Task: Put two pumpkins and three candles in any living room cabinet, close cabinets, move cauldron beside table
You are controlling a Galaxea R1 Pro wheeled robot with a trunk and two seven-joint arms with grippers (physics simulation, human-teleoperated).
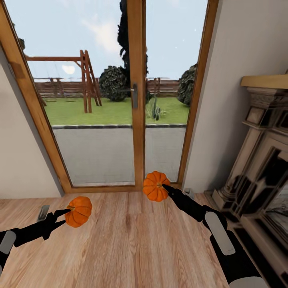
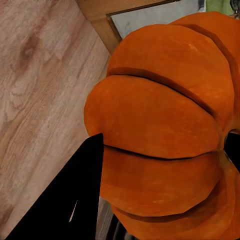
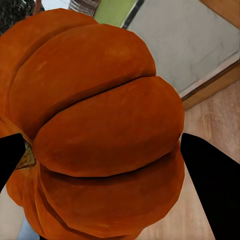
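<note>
Head view: our left gripper [image 1: 69, 211] is clamped on one pumpkin [image 1: 79, 211], jaws closed around it near the stem, held above the wood floor [image 1: 120, 248]. Our right gripper [image 1: 163, 187] grips the second pumpkin [image 1: 156, 186] the same way, up in front of the base of the glass door [image 1: 96, 152]. Left wrist view confirms it: a black finger [image 2: 75, 200] presses against the orange ribs [image 2: 155, 130]. Right wrist view shows a finger [image 3: 212, 185] on each side of the pumpkin [image 3: 100, 130], both touching. The two pumpkins sit well apart. A stone fireplace [image 1: 260, 160] stands on our right, against the wall. Outside the door we see lawn and a wooden swing frame [image 1: 86, 80].
</note>
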